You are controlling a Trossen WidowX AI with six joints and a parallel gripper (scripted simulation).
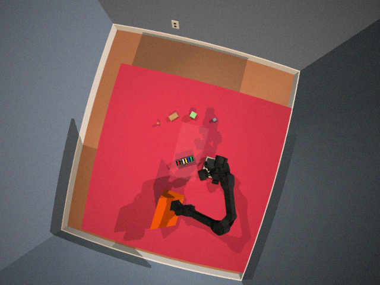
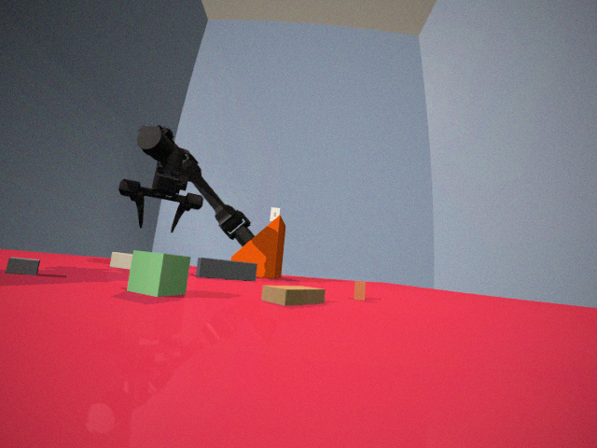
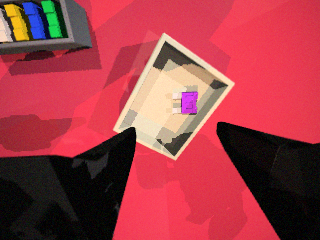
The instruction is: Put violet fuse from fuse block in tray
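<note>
Glossy red table (image 2: 337, 376), bordered by tan and brown floor strips and a low cream rim; blue-grey walls enclose the room, one of them carrying a single white wall outlet (image 1: 174, 24).

One black six-joint arm (image 1: 228, 202) rises from one orange wedge-shaped base (image 1: 164, 211). Its black two-fingered pincer (image 3: 175, 150) hangs above the table with its fingers spread wide apart and nothing between them; in the exterior view both pointed fingertips (image 2: 140, 212) aim downward, well above the surface.

Directly below the pincer sits one shallow cream rectangular tray (image 3: 210, 82), set at an angle. One small violet blade fuse (image 3: 189, 102) lies flat on the tray floor, its pale prongs toward the tray's middle, apart from both fingers.

Up and to the left of the pincer in the wrist view stands one grey rectangular fuse block (image 3: 77, 25). Fuses of four colours show there: white, yellow, blue and green; the top view adds red ones, too small to count surely.

Farther beyond the pincer lie four loose pieces: one green cube (image 2: 158, 273), one flat tan block (image 2: 292, 294), one small orange-brown block (image 2: 359, 290) and one small grey block (image 2: 22, 265).
</note>
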